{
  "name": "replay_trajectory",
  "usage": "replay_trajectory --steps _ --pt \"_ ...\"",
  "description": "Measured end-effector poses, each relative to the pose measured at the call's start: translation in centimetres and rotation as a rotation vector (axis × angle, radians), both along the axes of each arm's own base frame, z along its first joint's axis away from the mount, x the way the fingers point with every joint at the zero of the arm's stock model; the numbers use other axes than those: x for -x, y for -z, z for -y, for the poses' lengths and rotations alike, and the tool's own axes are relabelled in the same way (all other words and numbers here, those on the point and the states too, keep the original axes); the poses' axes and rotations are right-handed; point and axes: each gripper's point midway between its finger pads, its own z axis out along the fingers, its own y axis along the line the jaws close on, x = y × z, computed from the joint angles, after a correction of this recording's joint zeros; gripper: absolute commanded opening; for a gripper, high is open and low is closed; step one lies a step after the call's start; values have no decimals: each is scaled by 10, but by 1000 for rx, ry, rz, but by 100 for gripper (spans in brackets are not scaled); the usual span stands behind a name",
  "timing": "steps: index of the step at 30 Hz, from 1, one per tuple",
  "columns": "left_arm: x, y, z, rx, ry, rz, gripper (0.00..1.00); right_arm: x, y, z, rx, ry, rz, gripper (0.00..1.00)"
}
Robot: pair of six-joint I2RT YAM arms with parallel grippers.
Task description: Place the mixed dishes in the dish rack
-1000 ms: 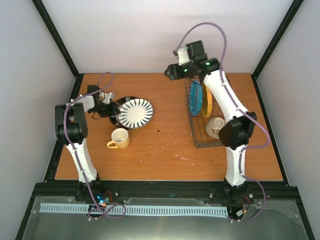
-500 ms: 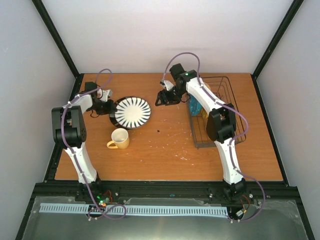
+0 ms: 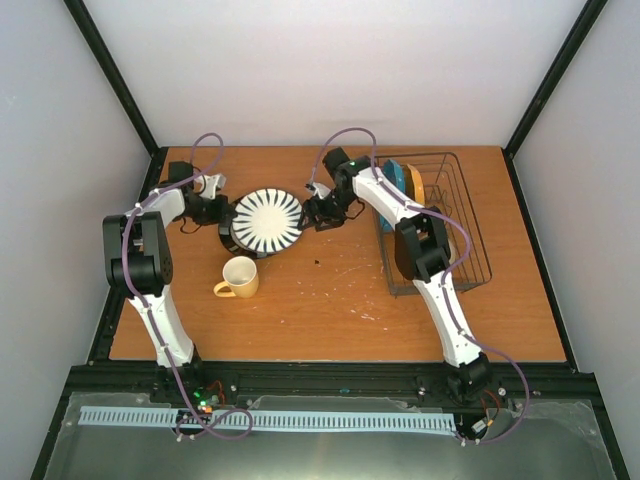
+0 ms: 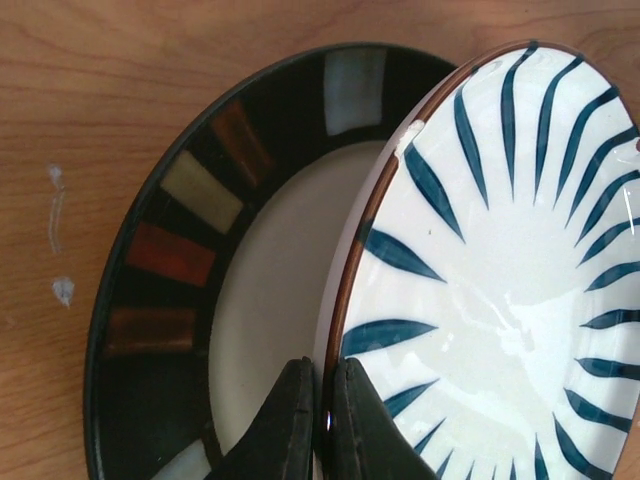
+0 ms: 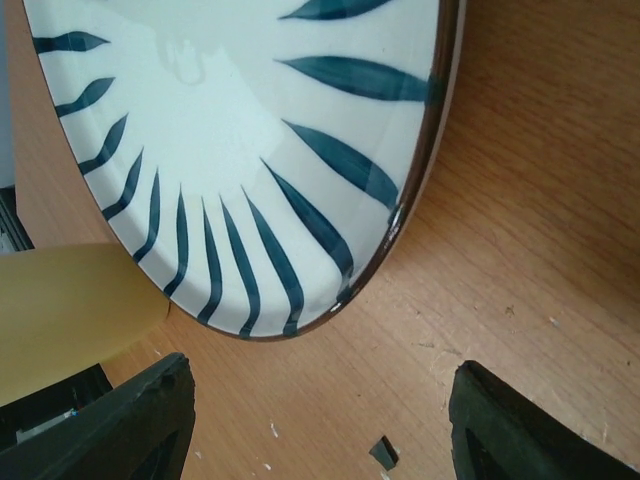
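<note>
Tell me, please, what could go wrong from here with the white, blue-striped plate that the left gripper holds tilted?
The left gripper pinches only the rim of the white, blue-striped plate; it could slip and drop onto the dark plate with coloured rim blocks beneath.
The open right gripper hovers by the opposite edge; a misjudged approach could knock it loose.

— What finish do you see on the striped plate?
— Glossy glazed ceramic; you'll catch light glinting off it. The dark-rimmed plate has a softer sheen.
— And your table?
— Matt wood grain, scuffed white in spots. The dish rack is thin dark metal wire.
</note>
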Motion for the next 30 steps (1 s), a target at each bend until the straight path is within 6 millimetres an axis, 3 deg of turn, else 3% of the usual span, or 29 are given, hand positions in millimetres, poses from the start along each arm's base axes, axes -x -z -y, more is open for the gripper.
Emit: replay_trajectory --steps 16,17,18,20,23,24,26,28,29,30 --pt "-12 -17 15 116 5 56 1 -27 2 -26 -114 71 -4 66" --pt "-12 -19 16 125 7 61 1 -29 0 -29 -129 73 0 59" --pt "-13 -20 18 132 9 64 1 -30 -2 -31 -146 75 1 45" --pt "-14 -21 23 147 14 66 1 -33 -9 -37 -188 78 2 6" --pt "-16 -20 25 140 13 75 3 -37 -25 -44 -282 74 -21 3" --pt "-18 -19 26 147 15 77 7 -40 -35 -45 -315 75 -22 3" --pt "-23 -21 27 157 19 99 31 -43 -40 -44 -320 89 -18 3" --pt "-26 -26 28 165 18 106 69 -46 -44 -46 -323 95 3 3" --pt "-28 -29 30 166 20 107 94 -49 -46 -47 -317 105 19 3" --pt "-29 -33 33 165 23 108 99 -53 -48 -47 -309 121 40 3"
